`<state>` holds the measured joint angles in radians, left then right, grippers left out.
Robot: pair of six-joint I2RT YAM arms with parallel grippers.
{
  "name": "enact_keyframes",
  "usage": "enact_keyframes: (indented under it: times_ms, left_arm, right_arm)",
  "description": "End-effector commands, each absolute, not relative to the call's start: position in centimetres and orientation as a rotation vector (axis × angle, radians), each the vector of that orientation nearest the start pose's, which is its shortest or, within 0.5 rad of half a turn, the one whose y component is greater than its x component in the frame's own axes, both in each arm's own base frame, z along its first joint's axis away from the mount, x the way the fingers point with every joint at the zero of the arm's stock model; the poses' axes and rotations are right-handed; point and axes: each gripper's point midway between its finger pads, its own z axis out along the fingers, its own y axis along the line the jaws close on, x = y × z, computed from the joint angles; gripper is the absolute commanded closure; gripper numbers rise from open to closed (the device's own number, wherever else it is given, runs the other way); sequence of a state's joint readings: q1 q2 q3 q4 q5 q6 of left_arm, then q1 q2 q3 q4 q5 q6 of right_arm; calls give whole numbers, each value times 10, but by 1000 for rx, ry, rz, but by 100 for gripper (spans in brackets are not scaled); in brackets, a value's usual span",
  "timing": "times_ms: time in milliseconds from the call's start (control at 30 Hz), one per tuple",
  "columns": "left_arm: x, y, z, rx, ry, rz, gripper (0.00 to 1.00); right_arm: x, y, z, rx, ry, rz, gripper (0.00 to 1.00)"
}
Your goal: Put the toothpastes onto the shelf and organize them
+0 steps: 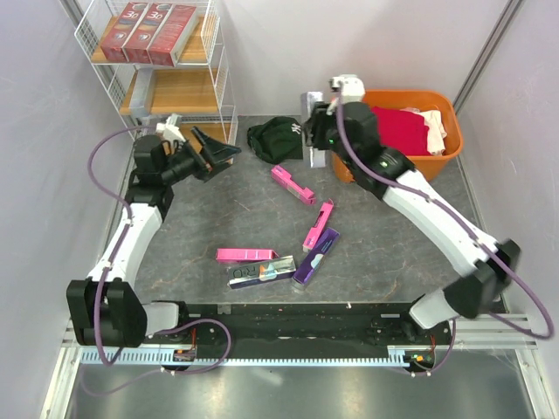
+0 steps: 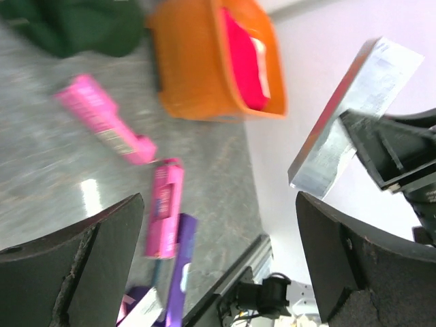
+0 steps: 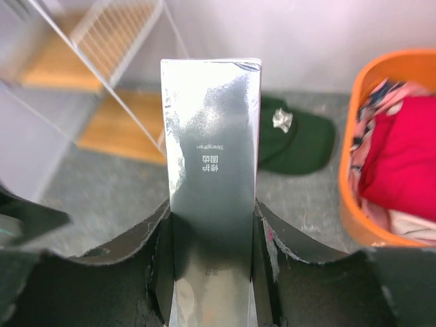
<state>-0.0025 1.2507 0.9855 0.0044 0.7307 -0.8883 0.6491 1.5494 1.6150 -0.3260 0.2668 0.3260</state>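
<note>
Toothpaste in a long shiny silver cardboard box (image 3: 211, 157), clamped in the right tool (image 3: 212, 235), might slip out if it bumps the white wire shelf (image 1: 179, 92); left tool (image 1: 217, 150) is wide apart.

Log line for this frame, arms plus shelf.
right gripper: shut on silver toothpaste box | left gripper: open, empty | shelf: three red boxes on top board | table: five loose boxes
</note>
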Motion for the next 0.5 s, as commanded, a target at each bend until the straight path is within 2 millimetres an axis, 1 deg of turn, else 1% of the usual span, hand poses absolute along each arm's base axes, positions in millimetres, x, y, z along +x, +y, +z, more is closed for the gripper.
enact_keyframes:
  times_ms: [0,33,67,100,167,200,233,267,300,367,400,467]
  left_arm:
    - [358,-190,343,-151,1774,-1422,0]
    - [352,-208,346,-99,1766,-1466,0]
    - [350,-218,359,-30,1708,-1492,0]
    - [340,-236,367,22,1692,-1540,0]
    - [336,-254,379,110,1630,-1596,0]
    - [326,-268,387,147,1613,-1654,0]
    - [322,-275,390,185,1589,-1692,0]
    - [320,-282,397,234,1529,-1724,0]
    - [312,-292,403,251,1510,-1790,0]
    - [304,-301,408,300,1470,-1841,0]
    - [297,-311,412,346,1436,-1867,0]
    - [290,-319,414,402,1420,-1876,0]
  right_arm:
    - [387,237,432,56,1530,569,54]
    - [378,228,447,89,1450,610,52]
    - [373,224,452,101,1418,629,52]
    - [361,217,466,111,1365,657,50]
    - [353,216,470,128,1306,717,49]
    - [345,214,479,131,1269,757,49]
    - [342,213,479,138,1244,779,49]
    - [338,211,482,162,1228,815,49]
    - [335,210,484,175,1211,835,49]
    - [325,202,491,208,1147,878,49]
    - [318,197,498,223,1113,908,49]
    - [312,192,501,248,1066,938,49]
